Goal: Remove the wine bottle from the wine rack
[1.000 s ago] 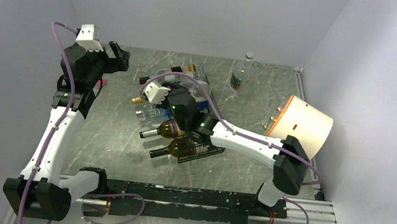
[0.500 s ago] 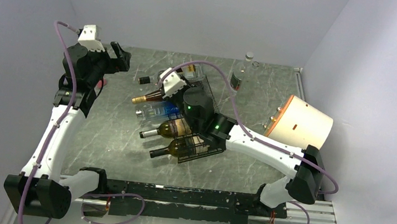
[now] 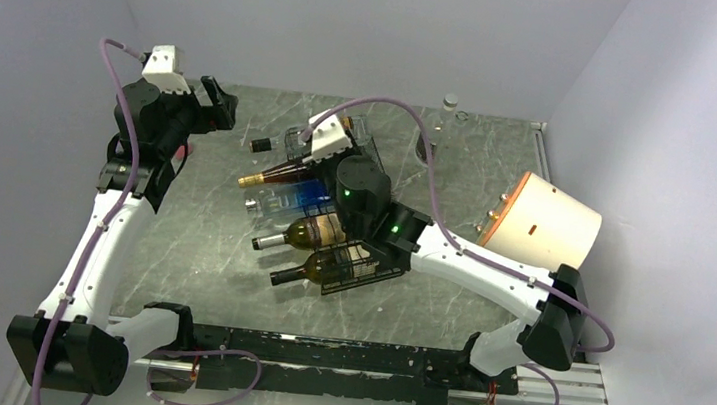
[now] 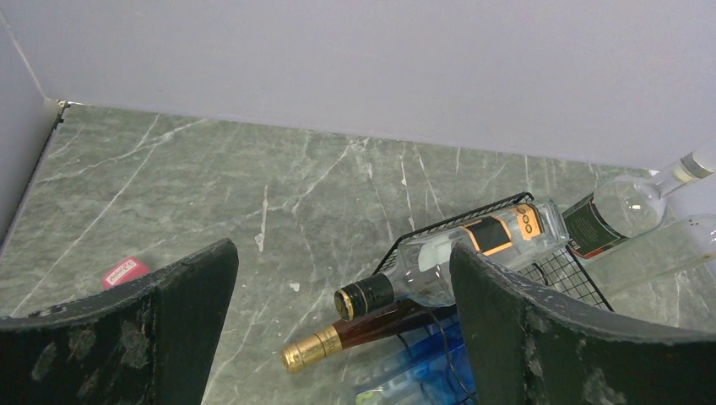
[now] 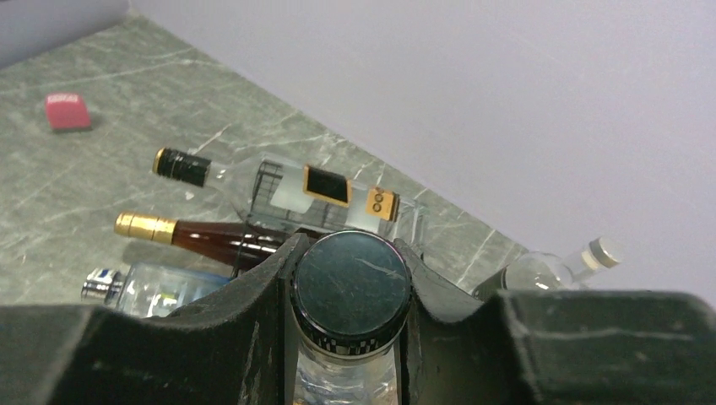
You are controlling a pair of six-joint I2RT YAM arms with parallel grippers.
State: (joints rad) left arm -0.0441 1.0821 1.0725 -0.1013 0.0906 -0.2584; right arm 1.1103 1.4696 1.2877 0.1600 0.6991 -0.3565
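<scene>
grip looks sound: the right gripper [image 5: 352, 295] is clamped tight on the wine bottle [image 5: 352, 278] just under its black cap, neck raised over the far end of the wine rack [image 3: 368, 269]. best to draw it along its own axis, clear of the gold-capped bottle [image 5: 139, 225]. the left gripper [image 3: 214, 102] hangs wide open, empty.

Glossy glass bottles [image 3: 316, 230] rest in the matt wire wine rack [image 3: 373, 267].
</scene>
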